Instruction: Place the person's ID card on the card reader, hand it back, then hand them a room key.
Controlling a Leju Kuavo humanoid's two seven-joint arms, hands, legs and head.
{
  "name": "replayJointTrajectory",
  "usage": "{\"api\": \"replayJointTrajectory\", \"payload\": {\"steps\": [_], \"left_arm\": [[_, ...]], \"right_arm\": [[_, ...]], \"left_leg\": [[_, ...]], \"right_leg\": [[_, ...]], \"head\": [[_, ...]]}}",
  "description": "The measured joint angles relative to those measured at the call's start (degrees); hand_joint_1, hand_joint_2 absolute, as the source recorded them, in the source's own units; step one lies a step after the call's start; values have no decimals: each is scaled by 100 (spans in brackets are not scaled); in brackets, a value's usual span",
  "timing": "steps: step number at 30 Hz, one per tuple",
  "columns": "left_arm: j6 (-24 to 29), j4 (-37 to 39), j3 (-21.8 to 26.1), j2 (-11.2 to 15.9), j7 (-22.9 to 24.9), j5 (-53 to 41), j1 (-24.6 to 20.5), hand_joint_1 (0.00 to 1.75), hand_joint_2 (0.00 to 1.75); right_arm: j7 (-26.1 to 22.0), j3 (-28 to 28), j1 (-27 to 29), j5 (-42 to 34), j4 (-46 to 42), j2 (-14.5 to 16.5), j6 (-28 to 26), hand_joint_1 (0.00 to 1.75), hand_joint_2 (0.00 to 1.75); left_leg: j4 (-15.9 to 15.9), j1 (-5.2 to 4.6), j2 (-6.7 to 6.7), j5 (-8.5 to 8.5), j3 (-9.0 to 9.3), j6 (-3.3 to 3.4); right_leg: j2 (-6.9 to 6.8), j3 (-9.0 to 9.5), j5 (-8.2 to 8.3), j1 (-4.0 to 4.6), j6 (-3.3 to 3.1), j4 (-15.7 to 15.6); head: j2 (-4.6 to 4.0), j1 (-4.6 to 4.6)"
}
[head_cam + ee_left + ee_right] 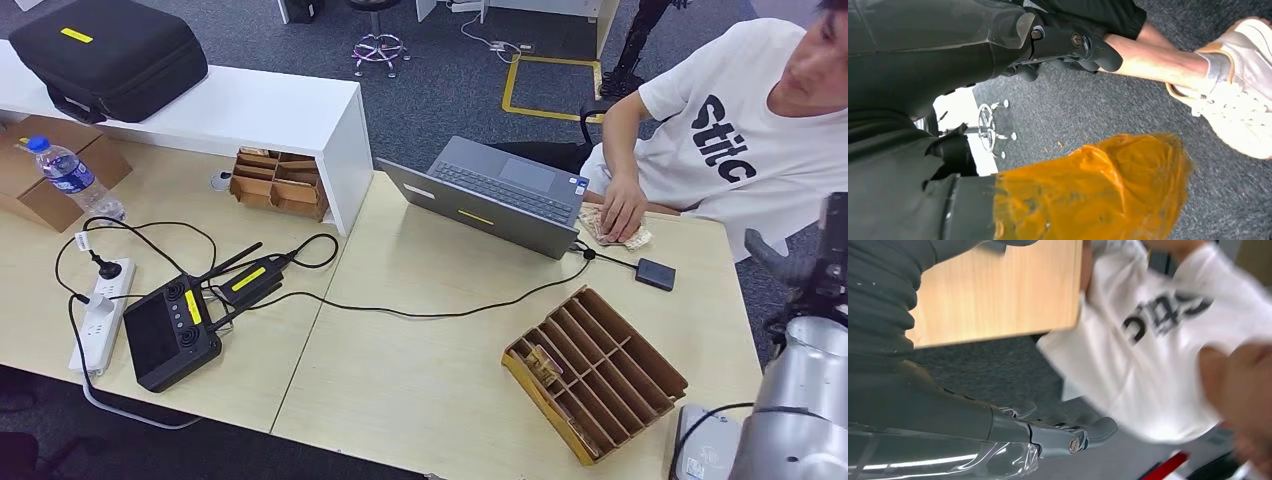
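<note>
Task judged barely begun. ID card (612, 226) is kept under the person's hand (622, 205) at the table's 2 o'clock; card reader (655, 273) lies bare beside it. Right hand (1068, 432) and left hand (1068, 47) are released, grasping nothing. Key rack (595, 370) untouched.

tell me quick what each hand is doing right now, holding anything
Left hand: holds nothing, fingers apart, hanging over the carpet.
Right hand: holds nothing, fingers apart, out beside the table.
</note>
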Motion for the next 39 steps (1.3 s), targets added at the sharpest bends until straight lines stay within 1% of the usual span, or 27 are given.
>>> {"api": "replayJointTrajectory", "payload": {"steps": [3, 6, 8, 13, 14, 17, 18, 20, 24, 27, 36, 39], "left_arm": [[8, 0, 4, 33, 0, 0, 19, 0, 0], [17, 0, 8, 55, 0, 0, 23, 0, 0], [19, 0, 8, 62, 0, 0, 20, 0, 0], [22, 0, 9, 65, -1, 0, 15, 0, 0], [31, 0, 11, 66, -4, 0, 11, 0, 0], [78, 0, 48, 64, -38, 4, 48, 0, 0], [88, 0, 65, 61, -46, 7, 66, 0, 0], [94, 0, 92, 55, -46, 9, 73, 0, 0], [109, 0, 140, 32, -54, 14, 80, 0, 0], [125, 0, 162, 20, -57, 14, 80, 0, 0], [135, 0, 203, 1, -57, 14, 77, 0, 0], [137, 0, 208, -7, -64, 15, 74, 0, 0]], "right_arm": [[-274, -662, 137, -464, 524, -569, 17, 0, 175], [-422, -1136, 297, -648, 900, -929, 44, 0, 175], [-444, -1277, 344, -678, 1023, -1035, 42, 0, 175], [-454, -1359, 371, -758, 1095, -1099, 35, 0, 175], [-509, -1497, 444, -978, 1172, -1185, 93, 0, 175], [-971, -2578, 1225, -2454, 1667, -1756, 692, 0, 175], [-1086, -2913, 1508, -2831, 1812, -1912, 871, 0, 175], [-1124, -3291, 1874, -3134, 1982, -2052, 1032, 0, 175], [-1134, -3899, 2528, -3586, 2259, -2159, 1310, 0, 175], [-1148, -4184, 2800, -3677, 2400, -2167, 1376, 0, 175], [-1148, -4472, 2958, -3703, 2571, -2208, 1376, 0, 175], [-1074, -4549, 3028, -3909, 2625, -2206, 1448, 0, 175]], "left_leg": [[2, -1, -9, -5, -3, 7], [1, -3, 7, -10, -3, 14], [0, -3, 20, -11, -1, 15], [0, -2, 24, -12, 2, 15], [0, -1, 16, -11, 3, 15], [-1, 1, -37, -18, 1, 19], [-1, 0, -45, -23, -1, 21], [-1, -1, -41, -31, 0, 24], [-2, -2, -30, -38, 1, 23], [-4, -2, -12, -40, 7, 20], [-3, -2, 14, -39, 21, 20], [-3, -2, 11, -40, 23, 20]], "right_leg": [[-8, 5, -2, -1, 5, -3], [6, 0, -2, -1, 5, -3], [20, -7, -2, -1, 5, -3], [24, -10, -2, 0, 5, -3], [16, -8, -6, 1, 8, -3], [-37, 13, -27, 2, 21, -5], [-46, 18, -32, 1, 23, -5], [-43, 18, -38, 1, 25, -6], [-31, 17, -41, -1, 27, -7], [-12, 15, -40, -1, 27, -6], [12, 20, -39, -2, 27, -6], [9, 22, -40, -2, 27, -6]], "head": [[0, 1], [0, -2], [0, -4], [0, -5], [0, -4], [0, -2], [0, -2], [0, -1], [0, -2], [0, -3], [0, -3], [0, -3]]}}
